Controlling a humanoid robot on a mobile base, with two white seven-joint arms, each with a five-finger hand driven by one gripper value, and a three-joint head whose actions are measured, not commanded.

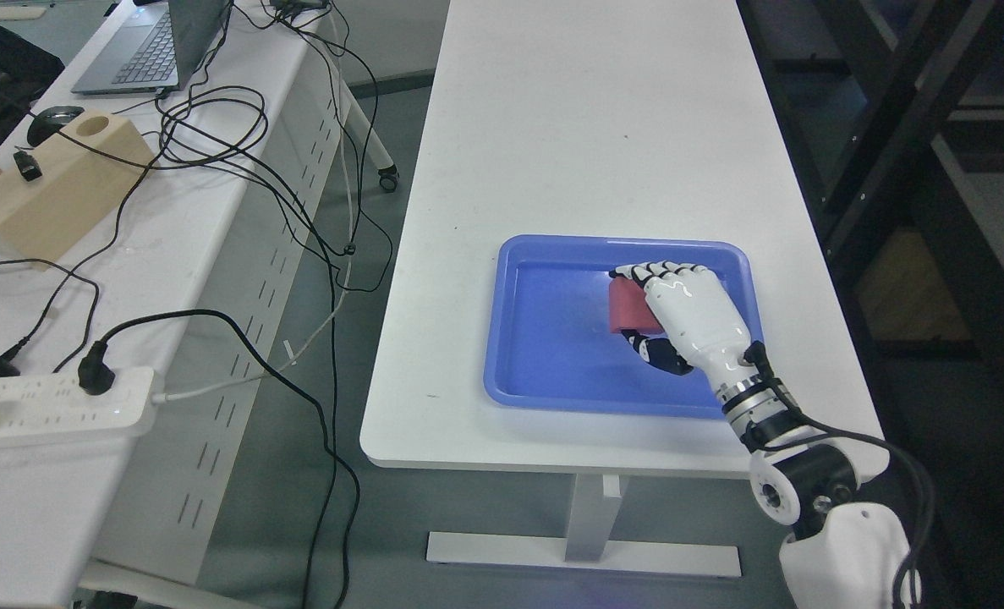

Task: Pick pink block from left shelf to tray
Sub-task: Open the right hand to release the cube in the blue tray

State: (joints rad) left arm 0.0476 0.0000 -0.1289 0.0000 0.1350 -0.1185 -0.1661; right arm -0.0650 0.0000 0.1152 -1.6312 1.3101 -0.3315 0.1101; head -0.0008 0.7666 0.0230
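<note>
Currently the right hand (679,317) grips the pink block (628,309) over the blue tray (535,372), near its middle; the block sits left of the palm, fingers curled around it.

1. Bright, even light from overhead; the white table (586,127) is nearly washed out.
2. Soft glare on the blue tray (544,372).
3. Right edge dark; focus mostly sharp.

Glossy white right hand (694,317), black-jointed fingers (641,272), silver wrist ring, looping black cables.
</note>
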